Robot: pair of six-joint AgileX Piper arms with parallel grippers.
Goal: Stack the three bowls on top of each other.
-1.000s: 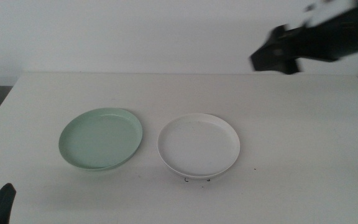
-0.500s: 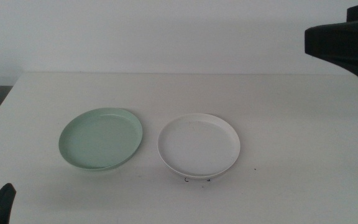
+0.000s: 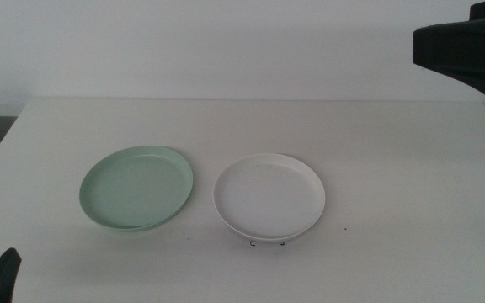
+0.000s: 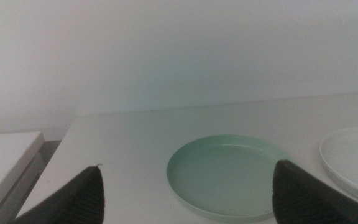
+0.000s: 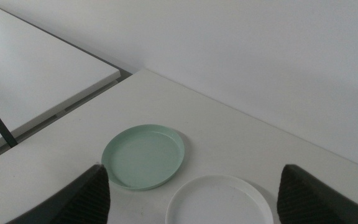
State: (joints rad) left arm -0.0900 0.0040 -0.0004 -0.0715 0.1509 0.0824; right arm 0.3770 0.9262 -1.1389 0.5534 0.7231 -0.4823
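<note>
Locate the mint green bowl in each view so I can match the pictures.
Middle view: mint green bowl left of centre, beside the white bowl, apart from it.
Left wrist view: low centre, between the open jaws of the left gripper.
Right wrist view: lower left of centre.
Shared landmark: the white bowl next to it.

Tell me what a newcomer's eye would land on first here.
Two shallow bowls sit side by side, apart, on the white table: the mint green bowl toward the left arm's side, the white bowl near the middle. The right gripper hangs open high above the table; the left gripper waits open at the near edge.
</note>
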